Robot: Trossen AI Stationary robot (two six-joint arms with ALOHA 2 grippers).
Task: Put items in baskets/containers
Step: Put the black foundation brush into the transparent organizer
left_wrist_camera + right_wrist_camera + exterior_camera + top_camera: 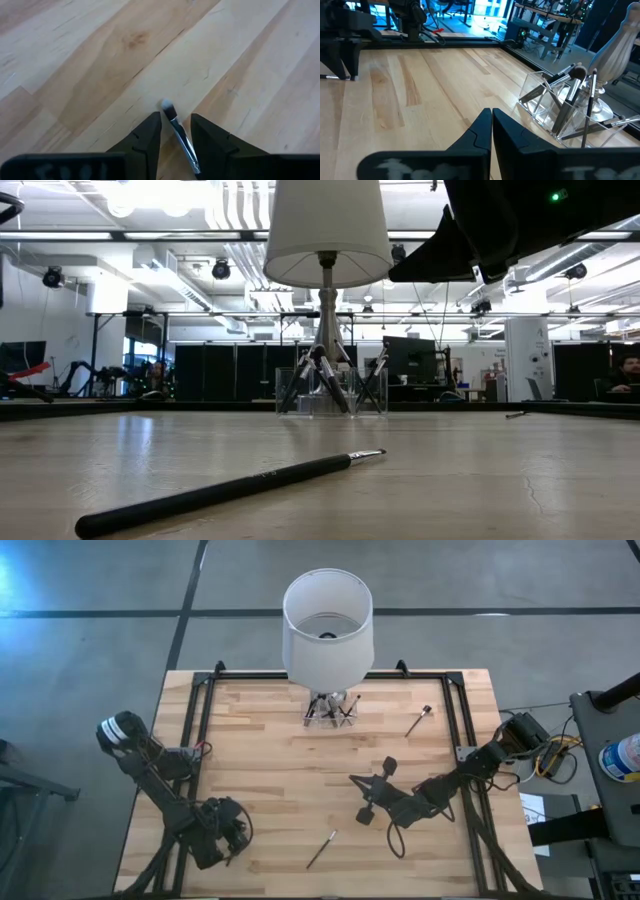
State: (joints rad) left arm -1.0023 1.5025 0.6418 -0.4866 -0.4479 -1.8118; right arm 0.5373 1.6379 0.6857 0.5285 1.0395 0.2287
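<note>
- Dark-handled brush (pixel 176 129) lies flat on the wooden worktop (pixel 270 780) near its front edge, between the spread fingers of the left gripper (pixel 175 131).
- Best grip: descend straight, pinch mid-handle, keep it level.
- Clear holder (pixel 331 712) waits under the white lampshade (pixel 327 625).
- Right gripper (pixel 491 125) idles, pressed together.

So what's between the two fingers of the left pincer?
A thin makeup brush lies on the wooden table between the open fingers of the left pincer, pale tip poking out ahead. The left wrist view shows it.
</note>
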